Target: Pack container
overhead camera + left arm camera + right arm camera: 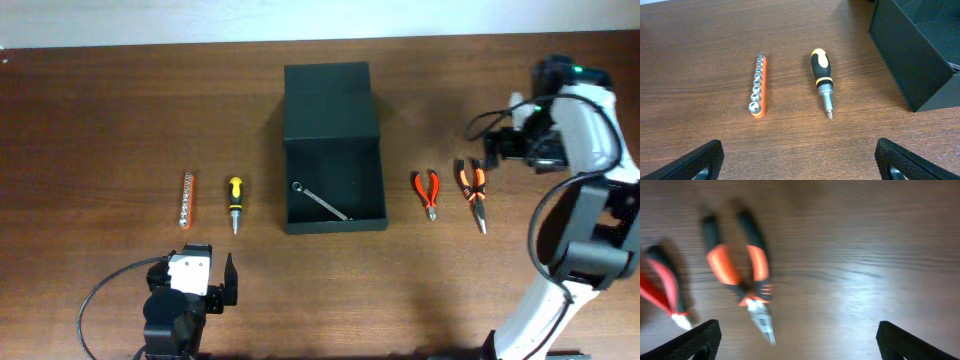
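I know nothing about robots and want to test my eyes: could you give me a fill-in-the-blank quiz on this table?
Inside the container lies a single silver ____.
The screwdriver has a black and ____ handle.
Right of the container lie ____ pairs of pliers.
The socket rail beside the screwdriver is coloured ____.
Missing words: wrench, yellow, two, orange.
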`<state>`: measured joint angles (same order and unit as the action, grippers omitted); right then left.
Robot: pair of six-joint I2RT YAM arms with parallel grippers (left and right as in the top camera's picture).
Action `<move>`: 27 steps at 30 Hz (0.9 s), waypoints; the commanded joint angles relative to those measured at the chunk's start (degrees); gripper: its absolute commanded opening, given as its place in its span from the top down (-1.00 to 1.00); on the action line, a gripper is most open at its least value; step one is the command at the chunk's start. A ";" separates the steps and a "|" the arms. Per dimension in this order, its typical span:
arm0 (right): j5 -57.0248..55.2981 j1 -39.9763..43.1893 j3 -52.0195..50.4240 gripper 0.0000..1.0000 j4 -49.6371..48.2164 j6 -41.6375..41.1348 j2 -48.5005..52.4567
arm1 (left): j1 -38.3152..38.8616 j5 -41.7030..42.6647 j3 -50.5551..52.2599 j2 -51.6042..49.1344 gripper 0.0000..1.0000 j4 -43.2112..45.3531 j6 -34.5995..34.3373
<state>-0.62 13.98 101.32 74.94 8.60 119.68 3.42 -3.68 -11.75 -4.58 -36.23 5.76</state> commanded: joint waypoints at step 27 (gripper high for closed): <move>4.70 0.48 -6.99 -0.98 -3.74 4.48 3.37 | 0.17 -0.66 -1.05 0.02 -0.98 0.15 -0.48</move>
<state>3.11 15.70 97.86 73.41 12.69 122.67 3.42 -3.68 -11.75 -4.56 -36.21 5.74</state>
